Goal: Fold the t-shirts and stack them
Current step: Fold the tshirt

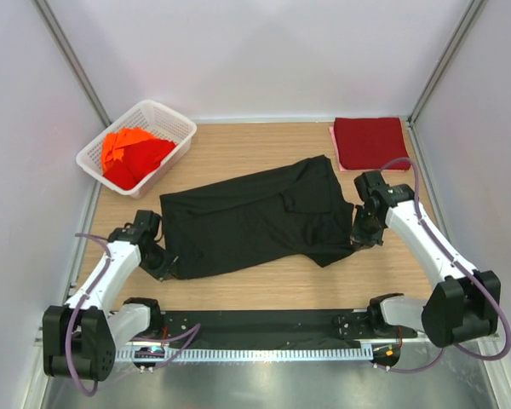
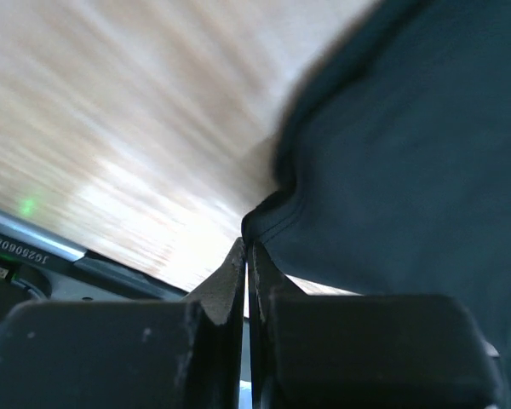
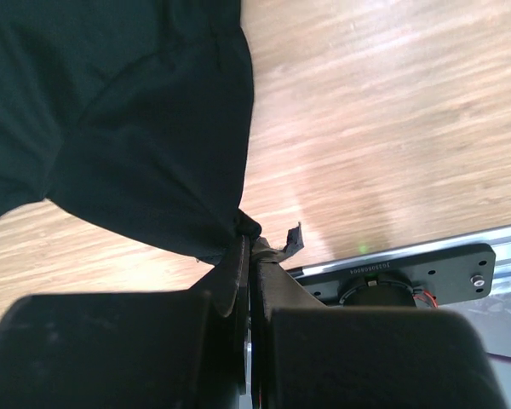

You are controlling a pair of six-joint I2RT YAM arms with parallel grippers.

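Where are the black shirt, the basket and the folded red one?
black shirt [image 1: 247,221]: top view, middle of its body.
basket [image 1: 175,115]: top view, far rim.
folded dark red shirt [image 1: 370,141]: top view, its centre.

Both arms were stretched low and forward, the left gripper [image 1: 165,263] and right gripper [image 1: 363,233] each pinched tight (jaws almost meeting) on the black t-shirt [image 1: 247,220].
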